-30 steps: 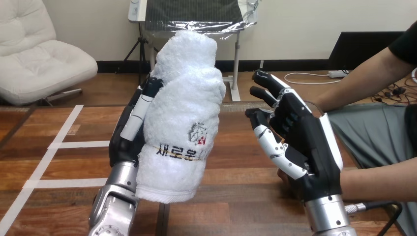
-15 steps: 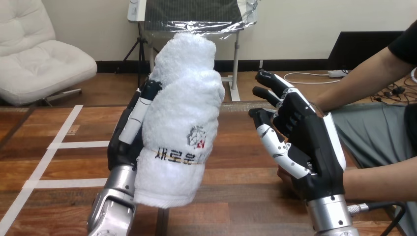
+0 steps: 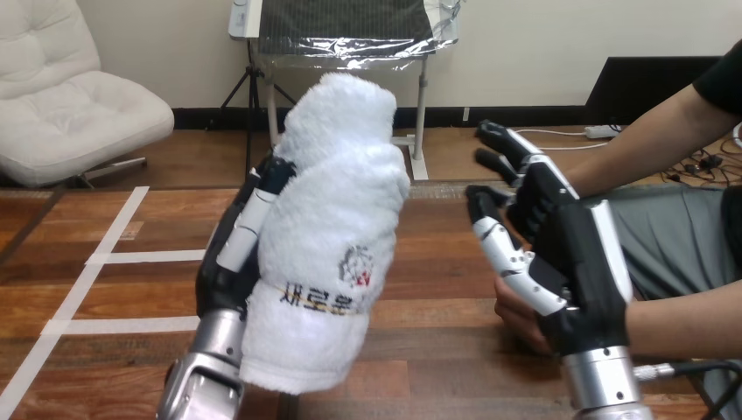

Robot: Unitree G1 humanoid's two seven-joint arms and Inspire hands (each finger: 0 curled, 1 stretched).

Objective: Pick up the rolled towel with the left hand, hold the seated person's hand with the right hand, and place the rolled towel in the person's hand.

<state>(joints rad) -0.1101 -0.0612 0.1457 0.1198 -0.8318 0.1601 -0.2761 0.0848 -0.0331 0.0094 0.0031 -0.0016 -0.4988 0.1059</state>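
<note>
My left hand (image 3: 234, 258) grips the rolled towel (image 3: 337, 227) above the table (image 3: 114, 293). Its long axis is near upright, top leaning slightly right. My right hand (image 3: 573, 262) has loosely bent fingers and is just over the person's hand (image 3: 518, 315).

White rolled towel (image 3: 328, 254), upright, in the left hand (image 3: 223, 276); person's hand (image 3: 518, 317) just behind the right hand (image 3: 573, 271).

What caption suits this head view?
Left hand holds up the rolled towel; right hand stands open in front of the person's hand.
</note>
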